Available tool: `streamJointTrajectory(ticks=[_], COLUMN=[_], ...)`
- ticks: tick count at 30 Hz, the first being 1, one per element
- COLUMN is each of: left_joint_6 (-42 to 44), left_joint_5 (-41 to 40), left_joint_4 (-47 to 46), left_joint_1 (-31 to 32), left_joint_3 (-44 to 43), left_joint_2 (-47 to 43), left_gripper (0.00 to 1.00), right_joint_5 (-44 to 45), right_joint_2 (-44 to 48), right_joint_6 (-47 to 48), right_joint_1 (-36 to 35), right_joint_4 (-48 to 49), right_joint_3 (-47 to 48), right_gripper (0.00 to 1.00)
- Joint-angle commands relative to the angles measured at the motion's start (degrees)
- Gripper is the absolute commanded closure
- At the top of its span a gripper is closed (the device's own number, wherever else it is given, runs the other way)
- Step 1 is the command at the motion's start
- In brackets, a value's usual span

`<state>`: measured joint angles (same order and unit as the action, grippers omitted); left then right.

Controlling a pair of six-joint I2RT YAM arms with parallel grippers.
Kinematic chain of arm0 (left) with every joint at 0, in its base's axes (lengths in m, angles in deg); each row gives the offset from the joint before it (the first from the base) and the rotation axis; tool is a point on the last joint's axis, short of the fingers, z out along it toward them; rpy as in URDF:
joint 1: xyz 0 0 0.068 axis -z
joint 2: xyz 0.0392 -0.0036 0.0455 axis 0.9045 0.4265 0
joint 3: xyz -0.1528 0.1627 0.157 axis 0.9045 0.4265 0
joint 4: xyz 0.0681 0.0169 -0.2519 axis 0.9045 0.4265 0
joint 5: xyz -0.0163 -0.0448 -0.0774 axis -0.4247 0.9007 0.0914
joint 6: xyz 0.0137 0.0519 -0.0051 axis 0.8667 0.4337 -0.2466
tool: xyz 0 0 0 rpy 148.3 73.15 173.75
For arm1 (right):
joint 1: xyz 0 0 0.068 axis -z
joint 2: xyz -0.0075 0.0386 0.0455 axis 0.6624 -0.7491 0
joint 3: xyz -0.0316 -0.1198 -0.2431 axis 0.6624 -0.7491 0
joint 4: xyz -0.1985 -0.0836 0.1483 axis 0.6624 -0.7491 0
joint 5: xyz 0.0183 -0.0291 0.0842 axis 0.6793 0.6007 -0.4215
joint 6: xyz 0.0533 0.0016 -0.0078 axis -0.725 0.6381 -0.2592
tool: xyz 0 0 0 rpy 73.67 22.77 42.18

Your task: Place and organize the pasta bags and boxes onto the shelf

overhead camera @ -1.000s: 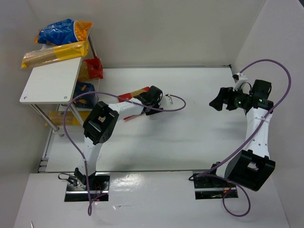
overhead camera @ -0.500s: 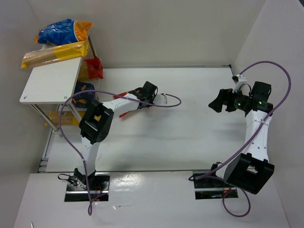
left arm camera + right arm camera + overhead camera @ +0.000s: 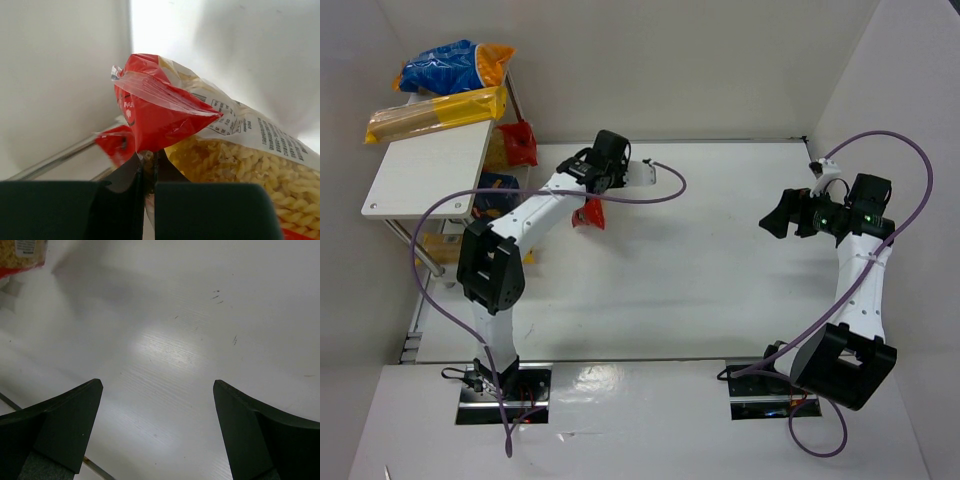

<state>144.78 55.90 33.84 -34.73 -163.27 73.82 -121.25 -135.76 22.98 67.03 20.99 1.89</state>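
Left gripper is pinched tight on the edge of the pasta bag, which looks lifted over the table, near the shelf on its right side. Best approach, imo: keep the grip firm, come in at a free tier from the open side, & stay clear of legs & packs already there. Bag's clear plastic w/ red label, spirals inside, floppy. Right gripper is spread wide, holding nothing.

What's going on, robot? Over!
Left gripper shut on red-labelled pasta bag, short of the shelf. Right gripper open, empty. Nothing seen blocking. Over.
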Motion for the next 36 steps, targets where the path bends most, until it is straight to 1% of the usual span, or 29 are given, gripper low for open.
streamJointTrajectory(ticks=[1, 5, 9, 11, 14, 15, 16, 17, 18, 19, 20, 21, 22, 23, 24, 25, 26, 27, 28, 29, 32, 36], left_joint_6=[5.1, 5.7, 6.8, 6.8, 3.2, 1.9, 0.5, -2.6, -4.3, -6.1, -9.2, -10.9, -12.5, -14.0, -16.4, -17.3, -20.1, -20.1, -19.6, -19.6, -21.6, -24.7], left_joint_5=[-3.9, -5.4, -6.9, -6.9, -5.9, -5.4, -4.4, -3.5, -2.6, -0.5, 0.7, 1.9, 3.3, 6.3, 7.7, 8.6, 9.3, 8.4, 9.3, 11.2, 12.7, 12.7], left_joint_4=[-2.1, -2.1, -5.2, -5.2, -1.0, 3.5, 5.9, 8.4, 14.3, 17.1, 20.0, 25.5, 28.3, 31.5, 38.4, 42.3, 46.1, 46.2, 46.2, 46.2, 46.2, 46.2], left_joint_1=[-0.7, -1.8, -2.4, -2.4, -2.4, -2.4, -1.9, -1.9, -1.2, -1.2, -0.5, 0.2, 0.2, 0.2, 0.9, 1.7, 2.2, 2.2, 3.0, 3.5, 4.3, 4.9], left_joint_3=[-7.6, -9.9, -9.9, -12.1, -19.9, -22.5, -27.6, -30.2, -32.8, -35.2, -40.0, -42.5, -45.3, -48.6, -57.4, -63.3, -69.7, -69.7, -66.4, -61.1, -52.7, -50.2], left_joint_2=[-5.3, -5.3, -5.3, -5.3, -3.9, -3.3, -1.9, -1.3, -0.6, 0.5, 1.1, 1.1, 2.7, 3.7, 6.5, 8.6, 10.8, 10.8, 6.6, 5.3, 0.7, -4.7], left_gripper=[1.00, 1.00, 1.00, 1.00, 1.00, 1.00, 1.00, 1.00, 1.00, 1.00, 1.00, 1.00, 1.00, 1.00, 1.00, 1.00, 1.00, 1.00, 1.00, 1.00, 1.00, 1.00], right_joint_5=[-2.0, -2.0, -2.6, -2.6, -2.6, -3.1, -3.1, -3.1, -3.6, -3.6, -3.6, -3.6, -4.2, -4.2, -4.2, -4.7, -4.7, -4.7, -5.2, -5.2, -5.8, -5.8], right_joint_2=[1.2, 1.2, 0.7, 0.7, 0.2, 0.2, 0.2, 0.2, 0.2, 0.2, 0.2, 0.2, 0.2, 0.2, 0.2, 0.2, 0.2, 0.2, 0.2, 0.2, 0.7, 1.2], right_joint_6=[0.8, 0.8, 0.8, 0.8, 0.8, 0.8, 0.8, 0.3, 0.3, 0.3, 0.3, 0.3, 0.3, 0.3, 0.3, 0.3, 0.3, 0.3, 0.3, 0.3, 0.3, 0.3], right_joint_1=[0.4, 0.9, 0.9, 0.9, 0.9, 0.9, 0.9, 0.9, 0.9, 0.9, 0.9, 0.9, 0.9, 0.9, 0.9, 0.9, 0.9, 0.9, 0.9, 0.9, 0.9, 0.9], right_joint_4=[2.2, 3.3, 3.3, 3.3, 3.3, 3.3, 3.3, 3.3, 3.3, 3.3, 3.3, 3.3, 3.3, 3.3, 3.3, 3.3, 3.3, 3.3, 3.3, 3.3, 3.3, 3.3], right_joint_3=[-0.4, -1.6, -1.6, -1.6, -1.6, -1.6, -1.6, -1.6, -1.6, -1.6, -1.6, -1.6, -2.2, -2.2, -2.2, -2.7, -2.7, -2.7, -2.7, -2.7, -2.7, -3.2], right_gripper=[0.00, 0.00, 0.00, 0.00, 0.00, 0.00, 0.00, 0.00, 0.00, 0.00, 0.00, 0.00, 0.00, 0.00, 0.00, 0.00, 0.00, 0.00, 0.00, 0.00, 0.00, 0.00])
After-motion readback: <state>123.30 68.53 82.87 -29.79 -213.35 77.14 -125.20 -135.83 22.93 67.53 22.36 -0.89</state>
